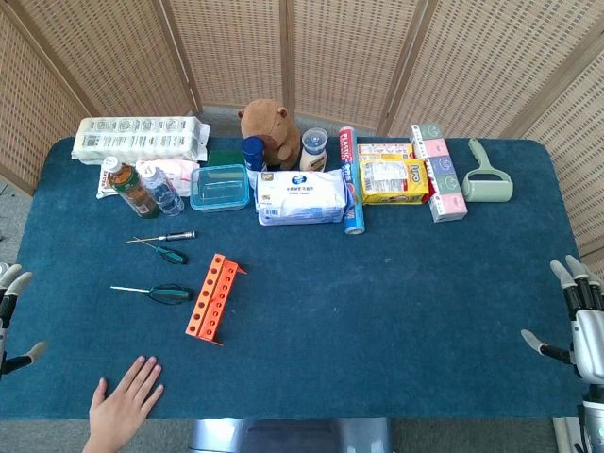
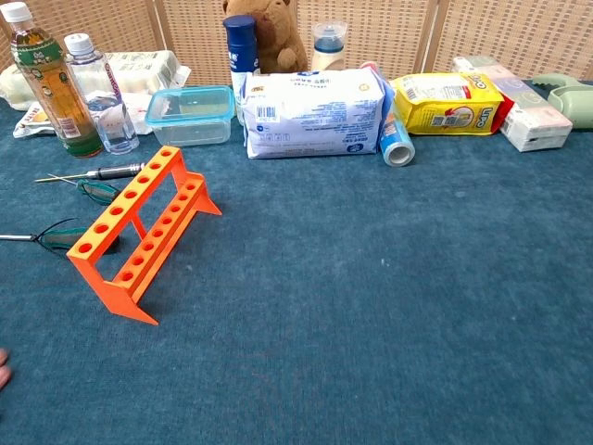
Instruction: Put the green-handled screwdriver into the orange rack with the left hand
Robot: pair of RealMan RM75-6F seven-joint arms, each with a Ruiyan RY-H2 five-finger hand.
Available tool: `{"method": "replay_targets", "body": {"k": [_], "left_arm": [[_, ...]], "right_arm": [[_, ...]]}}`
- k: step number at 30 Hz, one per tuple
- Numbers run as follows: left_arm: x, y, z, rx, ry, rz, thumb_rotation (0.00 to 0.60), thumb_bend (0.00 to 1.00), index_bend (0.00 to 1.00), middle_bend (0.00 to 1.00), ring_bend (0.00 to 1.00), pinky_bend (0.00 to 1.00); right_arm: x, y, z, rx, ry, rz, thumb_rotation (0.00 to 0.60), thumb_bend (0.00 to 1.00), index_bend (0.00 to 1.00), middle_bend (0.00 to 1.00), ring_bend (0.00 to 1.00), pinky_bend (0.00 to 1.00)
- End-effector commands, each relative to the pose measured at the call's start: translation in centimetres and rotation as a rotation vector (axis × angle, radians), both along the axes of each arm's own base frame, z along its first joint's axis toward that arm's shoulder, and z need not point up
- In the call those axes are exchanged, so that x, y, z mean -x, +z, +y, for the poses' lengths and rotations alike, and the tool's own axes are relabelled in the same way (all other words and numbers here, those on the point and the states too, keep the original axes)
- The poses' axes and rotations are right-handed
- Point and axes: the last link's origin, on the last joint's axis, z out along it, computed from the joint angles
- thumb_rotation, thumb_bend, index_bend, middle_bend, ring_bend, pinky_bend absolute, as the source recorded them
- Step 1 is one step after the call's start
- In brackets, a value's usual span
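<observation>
The orange rack (image 1: pixel 215 297) (image 2: pixel 139 232) stands on the blue table, its rows of holes facing up. A green-handled screwdriver (image 1: pixel 168 293) (image 2: pixel 65 238) lies just left of the rack, shaft pointing left. A smaller green-handled screwdriver (image 1: pixel 171 254) (image 2: pixel 96 191) lies farther back. My left hand (image 1: pixel 11 316) shows at the table's left edge, fingers apart and holding nothing, well left of the screwdrivers. My right hand (image 1: pixel 578 316) hangs at the right edge, fingers spread and empty. Neither hand appears in the chest view.
A silver-handled screwdriver (image 1: pixel 176 235) (image 2: pixel 113 171) lies behind the green ones. A person's hand (image 1: pixel 125 408) rests on the front edge near the rack. Bottles (image 1: pixel 132 187), a clear box (image 1: pixel 220 187), a wipes pack (image 1: pixel 302 196), snacks and a plush toy (image 1: pixel 270 127) line the back.
</observation>
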Motion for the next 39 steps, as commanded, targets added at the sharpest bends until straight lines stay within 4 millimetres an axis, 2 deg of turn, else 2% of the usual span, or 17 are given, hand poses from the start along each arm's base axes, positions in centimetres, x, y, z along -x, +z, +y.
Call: {"method": "replay_targets", "body": {"k": [1,19,25,27,29,30,32,34,36,39], "left_arm": [[0.0,0.0,0.0,0.000,0.001,0.000,0.600,0.14,0.00,0.00,0.00,0.05],[0.0,-0.8,0.6,0.036,0.013,0.007,0.600,0.14,0.00,0.00,0.00,0.05],[-0.2,-1.7,1.5,0.060,0.007,0.007,0.600,0.14,0.00,0.00,0.00,0.05],[-0.4,-2.5,2.2,0.083,0.009,0.002,0.600,0.14,0.00,0.16,0.13,0.15],[-0.9,-3.4,3.5,0.114,0.011,0.007,0.600,0.14,0.00,0.56,0.50,0.51],[-1.2,-3.7,4.1,0.124,0.008,0.012,0.600,0.14,0.01,0.71,0.65,0.68],[-2.1,-4.8,5.9,0.151,-0.017,0.035,0.600,0.14,0.06,0.84,0.78,0.81],[-2.5,-5.8,7.2,0.155,-0.028,0.083,0.600,0.14,0.13,0.91,0.85,0.87],[-2.9,-6.8,8.1,0.173,-0.030,0.096,0.600,0.14,0.18,0.94,0.88,0.90],[-3.6,-8.5,9.1,0.214,-0.034,0.125,0.600,0.14,0.20,0.95,0.89,0.90]], "right_arm": [[0.0,0.0,0.0,0.000,0.000,0.000,0.600,0.09,0.03,0.00,0.00,0.00],[0.1,0.2,0.0,-0.012,-0.007,-0.017,0.600,0.09,0.03,0.00,0.00,0.00],[0.2,0.2,0.1,-0.019,-0.014,-0.025,0.600,0.09,0.03,0.00,0.00,0.00],[0.2,0.3,0.1,-0.017,-0.014,-0.029,0.600,0.09,0.03,0.00,0.00,0.00],[0.2,0.5,0.1,-0.014,-0.016,-0.034,0.600,0.09,0.03,0.00,0.00,0.00],[0.3,0.5,0.1,-0.014,-0.018,-0.036,0.600,0.09,0.03,0.00,0.00,0.00],[0.3,0.6,0.1,-0.015,-0.021,-0.040,0.600,0.09,0.03,0.00,0.00,0.00],[0.3,0.6,0.1,-0.017,-0.022,-0.044,0.600,0.09,0.03,0.00,0.00,0.00],[0.3,0.7,0.0,-0.018,-0.021,-0.046,0.600,0.09,0.03,0.00,0.00,0.00],[0.4,0.8,0.0,-0.017,-0.021,-0.052,0.600,0.09,0.03,0.00,0.00,0.00]]}}
